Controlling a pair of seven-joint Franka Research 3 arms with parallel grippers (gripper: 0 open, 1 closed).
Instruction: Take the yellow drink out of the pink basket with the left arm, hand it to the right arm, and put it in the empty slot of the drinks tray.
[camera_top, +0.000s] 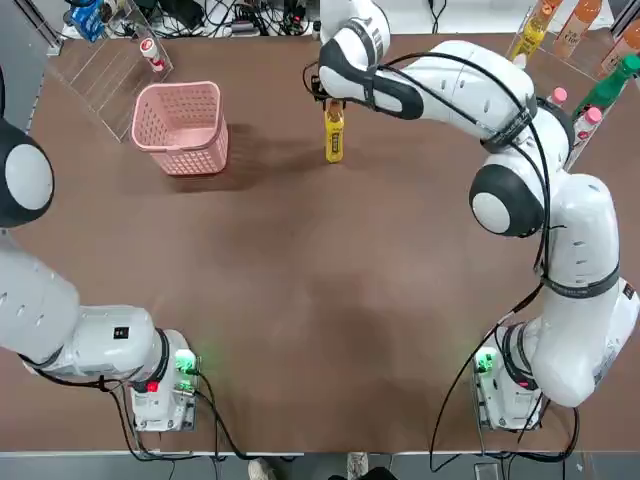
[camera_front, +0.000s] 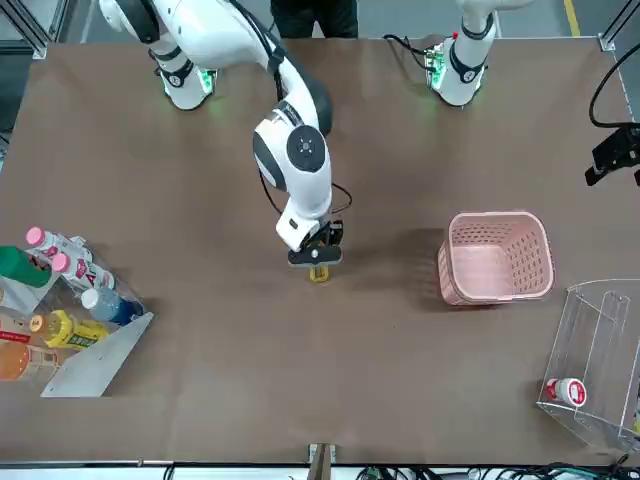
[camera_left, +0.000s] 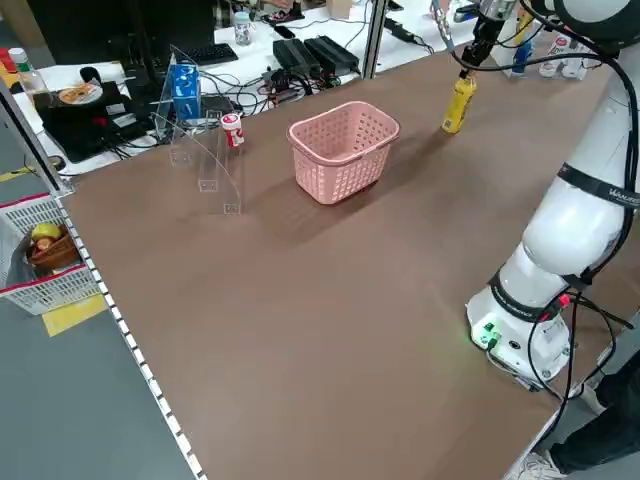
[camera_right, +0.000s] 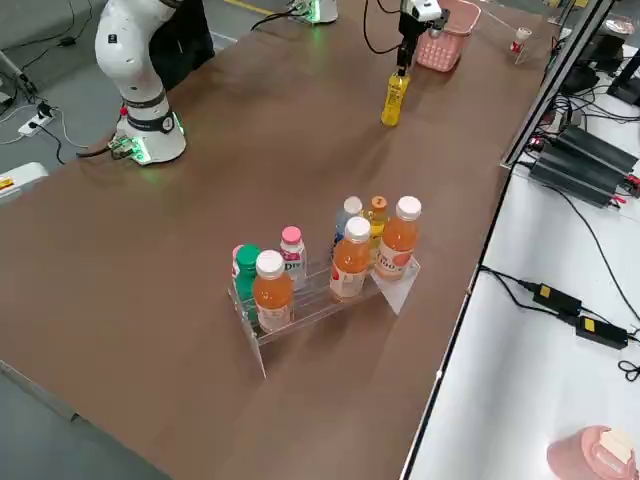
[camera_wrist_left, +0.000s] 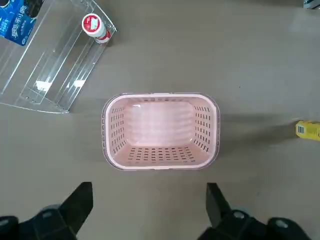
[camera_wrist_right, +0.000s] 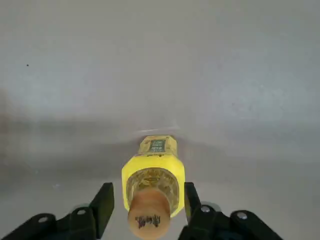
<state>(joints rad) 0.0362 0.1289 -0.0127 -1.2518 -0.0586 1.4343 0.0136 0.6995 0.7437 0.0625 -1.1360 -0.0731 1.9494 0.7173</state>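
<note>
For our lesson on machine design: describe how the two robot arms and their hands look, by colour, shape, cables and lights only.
Both arms are glossy white, built of rounded segments with black bands at the joints and grey round caps. Black cables run along the right arm, and green lights glow at both bases. The left arm also shows a red light. The left hand and the right hand each have two black fingers.

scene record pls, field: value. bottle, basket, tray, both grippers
bottle: yellow plastic drink bottle, upright on the brown table, outside the basket
basket: pink plastic mesh basket, empty
tray: clear drinks tray by the right arm, holding bottles
right gripper: above the bottle, fingers either side of its neck, contact unclear
left gripper: open, above the table near the basket, holding nothing
</note>
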